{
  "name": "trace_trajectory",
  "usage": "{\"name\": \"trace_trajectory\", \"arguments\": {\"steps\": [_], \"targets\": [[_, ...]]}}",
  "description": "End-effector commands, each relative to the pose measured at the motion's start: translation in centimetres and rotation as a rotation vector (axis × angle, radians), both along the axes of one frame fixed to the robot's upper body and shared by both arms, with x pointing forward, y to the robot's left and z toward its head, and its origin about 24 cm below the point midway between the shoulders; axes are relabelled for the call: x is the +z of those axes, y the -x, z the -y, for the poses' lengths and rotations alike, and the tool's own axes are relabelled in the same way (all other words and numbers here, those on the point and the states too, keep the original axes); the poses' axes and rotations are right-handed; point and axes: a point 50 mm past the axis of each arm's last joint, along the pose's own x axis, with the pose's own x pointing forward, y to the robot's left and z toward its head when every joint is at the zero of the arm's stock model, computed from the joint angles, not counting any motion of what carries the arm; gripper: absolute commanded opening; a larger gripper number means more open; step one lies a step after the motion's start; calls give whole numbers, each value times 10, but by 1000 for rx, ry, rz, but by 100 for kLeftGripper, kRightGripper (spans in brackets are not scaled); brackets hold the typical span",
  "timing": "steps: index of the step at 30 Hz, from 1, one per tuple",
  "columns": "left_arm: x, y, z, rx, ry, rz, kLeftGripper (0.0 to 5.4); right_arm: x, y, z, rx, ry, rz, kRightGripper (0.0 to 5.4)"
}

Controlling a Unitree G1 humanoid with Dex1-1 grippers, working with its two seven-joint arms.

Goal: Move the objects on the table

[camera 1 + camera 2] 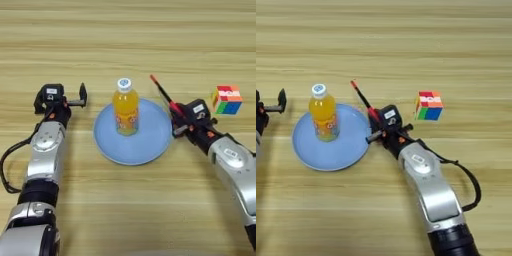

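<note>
A small orange-juice bottle (126, 106) with a white cap stands upright on the left part of a round light-blue plate (145, 145) at the middle of the table (128, 40). My right gripper (176, 117) sits at the plate's right rim, shut on the lower end of a slim red-and-black pen (161, 90) that slants up and away to the left. A multicoloured puzzle cube (227, 99) rests right of that gripper, apart from it. My left gripper (73, 98) stands open left of the plate, holding nothing.
A black cable (468, 175) loops off the right forearm onto the wood. Another cable (6, 165) hangs beside the left arm. Bare wood stretches across the far half and the near edge of the table.
</note>
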Motion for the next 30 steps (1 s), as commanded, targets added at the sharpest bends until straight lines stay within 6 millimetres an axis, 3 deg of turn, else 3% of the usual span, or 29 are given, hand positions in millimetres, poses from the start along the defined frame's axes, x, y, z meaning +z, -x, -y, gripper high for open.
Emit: {"name": "trace_trajectory", "arguments": {"steps": [1, 8, 19, 30], "targets": [[1, -2, 0, 0, -8, -3, 540, -8, 7, -12, 50, 12, -42, 79], [1, -1, 0, 1, -8, -2, 540, -22, 14, -25, 107, 29, -96, 79], [2, -1, 0, 3, -4, 0, 540, -31, 12, -26, 98, 39, -126, 79], [2, -1, -1, 2, -5, 1, 540, -19, 9, -28, 96, -30, -51, 227]]}}
